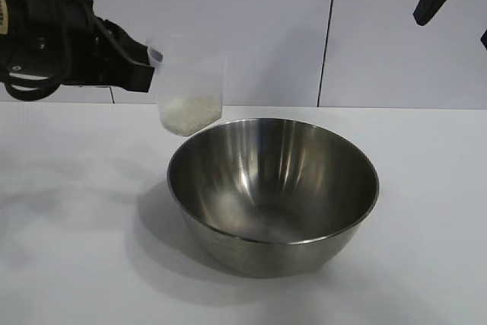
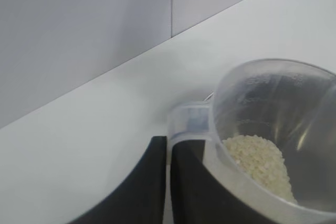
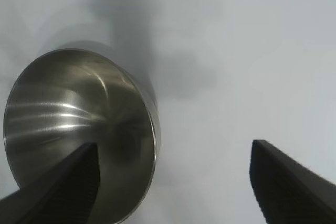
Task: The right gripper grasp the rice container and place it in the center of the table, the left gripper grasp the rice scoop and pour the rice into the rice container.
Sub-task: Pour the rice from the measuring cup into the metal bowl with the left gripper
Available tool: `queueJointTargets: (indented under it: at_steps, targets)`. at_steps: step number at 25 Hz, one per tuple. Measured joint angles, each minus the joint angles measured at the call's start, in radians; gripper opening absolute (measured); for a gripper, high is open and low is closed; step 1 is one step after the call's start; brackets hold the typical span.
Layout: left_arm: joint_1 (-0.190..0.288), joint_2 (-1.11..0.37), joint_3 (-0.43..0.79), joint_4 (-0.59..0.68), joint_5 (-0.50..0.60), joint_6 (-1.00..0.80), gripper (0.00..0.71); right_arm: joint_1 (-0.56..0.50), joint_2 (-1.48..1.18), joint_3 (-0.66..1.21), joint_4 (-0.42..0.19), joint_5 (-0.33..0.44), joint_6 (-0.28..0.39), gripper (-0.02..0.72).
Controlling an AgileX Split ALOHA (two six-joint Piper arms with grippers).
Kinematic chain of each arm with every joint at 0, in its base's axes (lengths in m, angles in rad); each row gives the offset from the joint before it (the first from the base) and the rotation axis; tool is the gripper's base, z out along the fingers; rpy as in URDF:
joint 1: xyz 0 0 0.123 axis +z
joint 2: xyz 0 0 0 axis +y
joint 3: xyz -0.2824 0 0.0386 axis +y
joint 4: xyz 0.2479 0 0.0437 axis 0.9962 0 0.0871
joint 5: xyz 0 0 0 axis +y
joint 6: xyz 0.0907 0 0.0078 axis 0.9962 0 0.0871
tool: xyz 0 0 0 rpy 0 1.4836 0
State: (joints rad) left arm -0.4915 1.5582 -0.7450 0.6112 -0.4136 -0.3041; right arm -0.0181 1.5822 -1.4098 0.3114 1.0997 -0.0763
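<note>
While the left gripper (image 1: 148, 62) clamps the rice scoop (image 1: 190, 85) by its handle, the rice container (image 1: 272, 192) sits just below; the right gripper (image 3: 173, 182) hangs spread apart above.

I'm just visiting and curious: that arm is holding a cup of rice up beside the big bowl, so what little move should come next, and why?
Probably carry the cup a little farther over the bowl, then tip it. The left gripper grips its handle, the rice sits at its bottom, and it hangs by the bowl's left rim, so pouring now might spill. The bowl looks empty.
</note>
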Motion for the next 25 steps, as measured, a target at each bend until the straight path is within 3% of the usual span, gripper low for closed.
queueJointTargets:
  at_steps: [8,25]
  targets:
    - [-0.072,0.051,-0.074,0.049,0.025,0.066,0.009,0.0,0.0,0.0,0.0,0.0,-0.003,0.547]
    - [-0.073,0.062,-0.12,0.049,0.054,0.63,0.009,0.0,0.0,0.0,0.003,0.0,-0.003,0.547]
